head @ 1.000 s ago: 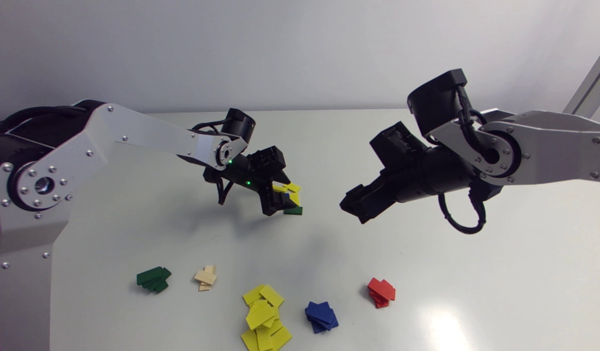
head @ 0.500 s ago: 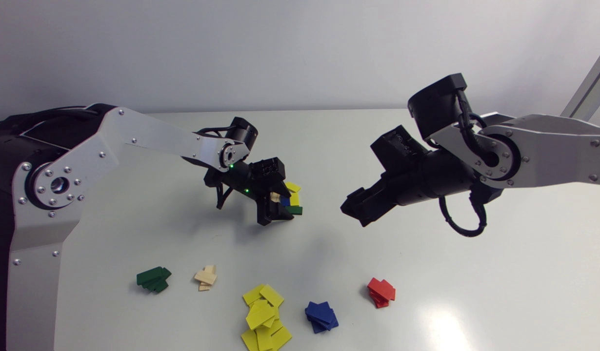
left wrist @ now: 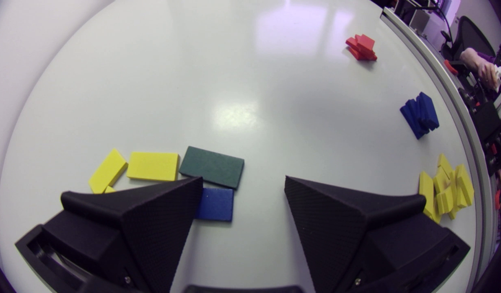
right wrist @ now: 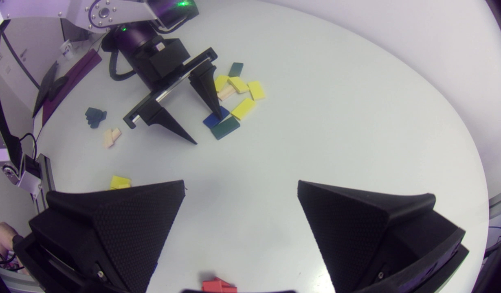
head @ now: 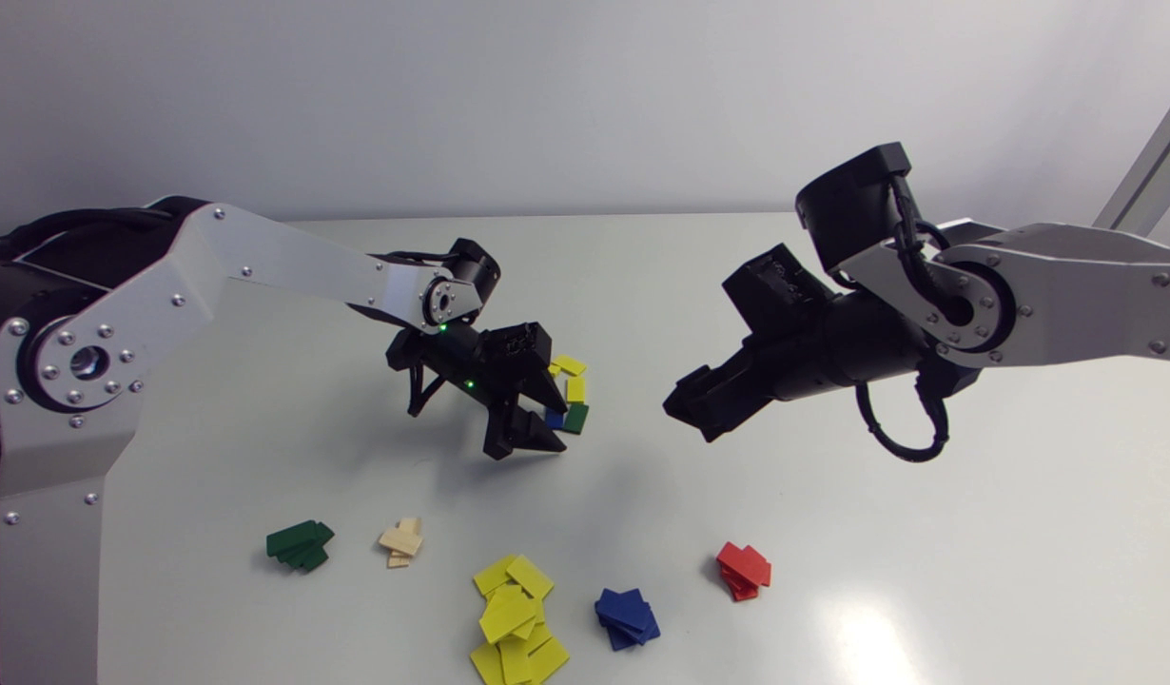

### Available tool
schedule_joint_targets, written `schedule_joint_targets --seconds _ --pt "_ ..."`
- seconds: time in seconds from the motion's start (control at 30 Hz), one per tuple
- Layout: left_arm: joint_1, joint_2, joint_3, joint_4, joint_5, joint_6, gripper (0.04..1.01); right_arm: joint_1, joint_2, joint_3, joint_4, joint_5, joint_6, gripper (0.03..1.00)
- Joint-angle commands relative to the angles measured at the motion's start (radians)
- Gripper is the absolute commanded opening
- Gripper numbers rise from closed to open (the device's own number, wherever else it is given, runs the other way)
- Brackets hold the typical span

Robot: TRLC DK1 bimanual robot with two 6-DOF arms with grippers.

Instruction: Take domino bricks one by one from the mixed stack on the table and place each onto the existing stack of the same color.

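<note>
- Blue brick (left wrist: pixel 215 203) lies flat on the table in the gap of the left gripper (left wrist: pixel 243 181), just beside one finger and apart from the other.
- Green brick (left wrist: pixel 212 167) just ahead of it; yellow bricks (left wrist: pixel 152 165) beside that.
- Left fingers spread wide, grasping nothing.
- Right gripper (right wrist: pixel 240 185) hovers well apart, released, empty.

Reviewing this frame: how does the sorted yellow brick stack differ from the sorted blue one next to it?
The stack of flat yellow domino bricks is sprawled, with bricks fanned out at odd angles; the stack of flat blue domino bricks is compact. The yellow stack covers more table and seems to hold more bricks than the blue. Both rest on the white table, side by side but apart.
</note>
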Motion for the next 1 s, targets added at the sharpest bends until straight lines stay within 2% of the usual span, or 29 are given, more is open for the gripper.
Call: schedule_joint_targets --seconds 0.0,0.13,0.4,0.6,0.7,0.97 --pt "-0.008 -0.003 -0.06 -0.046 -0.002 0.041 0.71 0.002 -0.021 -0.033 -0.004 0.001 -0.01 0.97" --pt "-0.002 -0.003 -0.045 -0.043 0.001 0.016 0.748 0.006 -0.022 -0.04 -0.002 0.001 -0.005 0.97" --pt "-0.012 0.063 0.017 -0.05 0.0 -0.025 0.759 0.008 -0.051 -0.053 -0.008 0.001 -0.003 0.97" --pt "-0.017 0.138 0.127 -0.156 0.001 -0.029 0.759 0.006 -0.063 -0.058 -0.011 0.001 -0.003 0.97" --pt "-0.016 0.167 0.204 -0.245 0.003 -0.03 0.785 0.003 -0.07 -0.059 -0.014 0.002 -0.003 0.97" --pt "0.004 0.132 0.218 -0.248 0.007 -0.07 0.787 0.003 -0.063 -0.049 -0.016 0.001 -0.005 0.97"
